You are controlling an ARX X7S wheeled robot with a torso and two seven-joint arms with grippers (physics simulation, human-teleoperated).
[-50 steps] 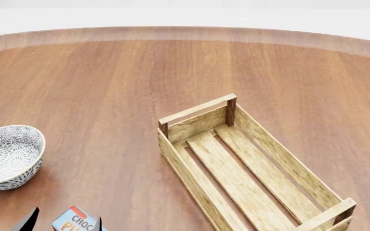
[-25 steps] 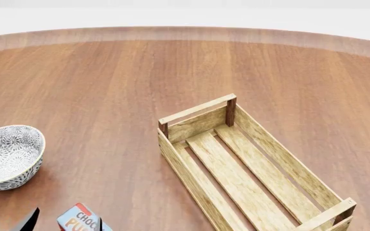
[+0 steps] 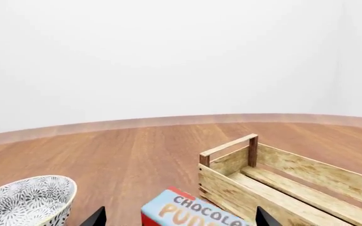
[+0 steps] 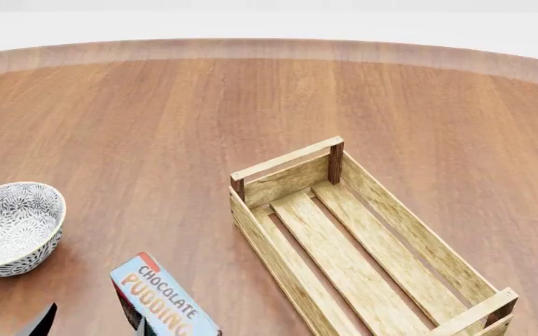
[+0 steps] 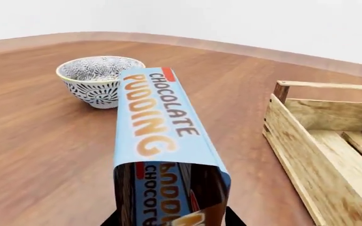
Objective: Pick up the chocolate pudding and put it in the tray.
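The chocolate pudding is a light-blue carton with orange lettering, tilted, at the near left of the table. In the right wrist view the chocolate pudding fills the middle, and my right gripper is shut on its near end, a dark finger on each side. My left gripper is open just left of the carton, with only its two black fingertips showing. In the left wrist view the chocolate pudding lies ahead of the wide-apart left gripper. The tray, a light-wood slatted crate, stands to the right and holds nothing.
A round white-and-grey patterned bowl sits at the left, beside the left gripper; it also shows in the right wrist view. The round wooden table stretches behind. The tray's near corner reaches the lower right of the head view.
The chocolate pudding has moved up into the head view and shows much more of its face. The left fingertips, the bowl and the tray have not moved.
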